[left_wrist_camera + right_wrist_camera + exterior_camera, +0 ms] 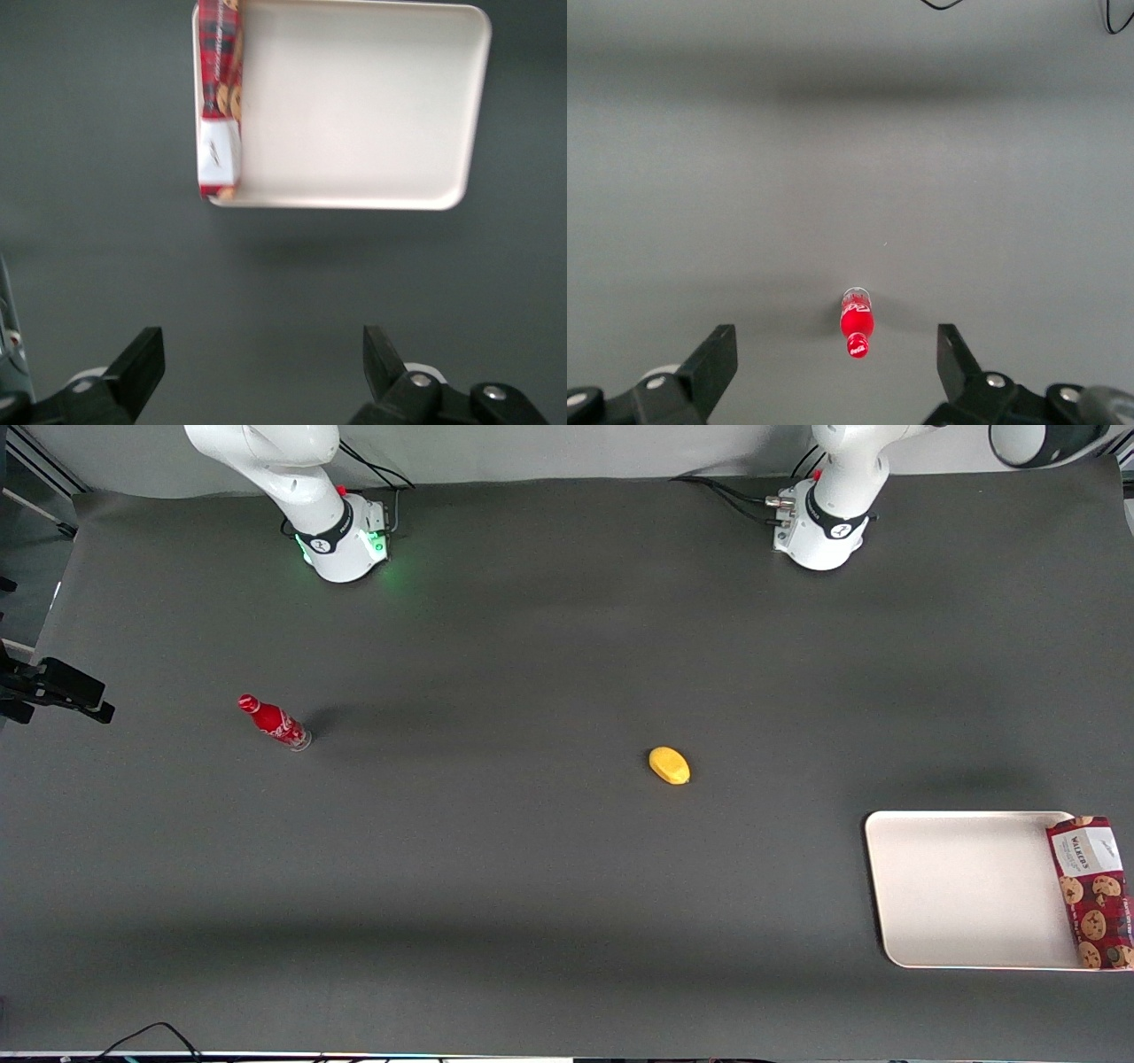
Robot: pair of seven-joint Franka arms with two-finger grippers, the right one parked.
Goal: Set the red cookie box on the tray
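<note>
Your gripper (257, 372) hangs above bare table, fingers spread, holding nothing. The red cookie box (219, 97) lies along the tray (372, 106) edge — probably light, stiff, crushable; grip it across the narrow sides.

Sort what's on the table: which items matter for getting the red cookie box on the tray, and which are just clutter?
Job items:
red cookie box, lying along the tray's edge at the working arm's end
tray, off-white
gripper, open, holding nothing, above bare table short of the tray

Just lying about:
small red bottle, toward the parked arm's end
yellow lemon-like object, mid-table
</note>
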